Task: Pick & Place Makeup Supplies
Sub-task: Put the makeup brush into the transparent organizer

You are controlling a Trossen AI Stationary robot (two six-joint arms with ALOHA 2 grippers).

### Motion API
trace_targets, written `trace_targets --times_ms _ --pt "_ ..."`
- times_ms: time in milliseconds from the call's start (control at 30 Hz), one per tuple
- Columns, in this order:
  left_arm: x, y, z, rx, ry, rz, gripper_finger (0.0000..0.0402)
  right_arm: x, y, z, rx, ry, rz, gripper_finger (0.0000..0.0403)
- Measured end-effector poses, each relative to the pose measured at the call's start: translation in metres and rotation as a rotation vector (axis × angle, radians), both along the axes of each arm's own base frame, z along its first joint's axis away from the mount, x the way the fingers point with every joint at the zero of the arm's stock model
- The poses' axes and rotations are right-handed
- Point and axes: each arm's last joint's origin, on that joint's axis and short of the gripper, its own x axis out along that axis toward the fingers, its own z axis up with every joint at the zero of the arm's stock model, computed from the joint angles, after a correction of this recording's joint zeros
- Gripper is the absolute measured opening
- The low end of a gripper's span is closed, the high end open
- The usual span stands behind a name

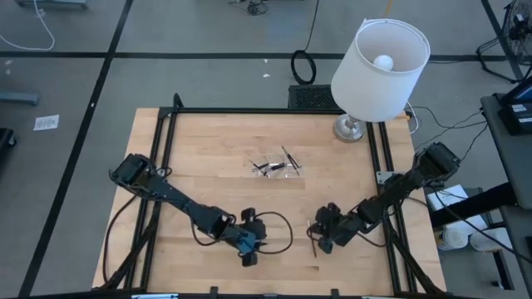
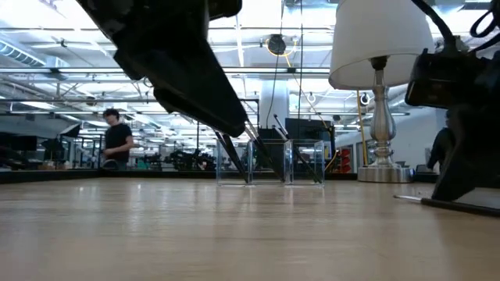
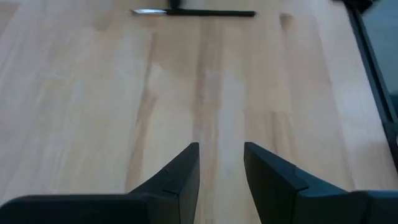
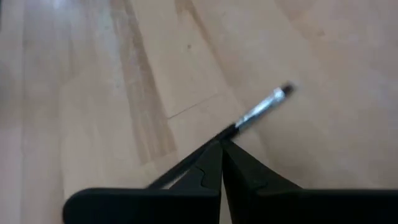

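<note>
While right hand [image 4: 221,152] pinches a makeup stick [image 4: 258,111], left hand [image 3: 221,163] hovers parted, empty, above table [image 3: 93,93].

We see a pale wooden table [image 1: 208,158] carrying a clear plastic tray [image 1: 277,169] of dark makeup sticks [image 1: 288,157] near its middle, a white-shaded lamp [image 1: 378,60] at its far right corner, and one silver-tipped stick [image 3: 193,12] held in the shut right gripper.

A thin dark stick [image 4: 258,112] with a silver end pokes out from between the shut right jaws.
</note>
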Motion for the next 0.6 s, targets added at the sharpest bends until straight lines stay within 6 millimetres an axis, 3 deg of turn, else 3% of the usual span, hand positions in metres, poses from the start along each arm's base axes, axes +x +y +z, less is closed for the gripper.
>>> trace_targets --times_ms 333,600 --pt "-0.001 0.001 -0.001 -0.045 0.019 0.072 0.0131 0.017 0.011 -0.026 0.052 -0.091 -0.006 0.0" --pt "-0.001 0.001 -0.001 -0.006 0.015 0.032 0.0131 0.025 0.012 -0.021 -0.021 -0.197 0.151 0.0"
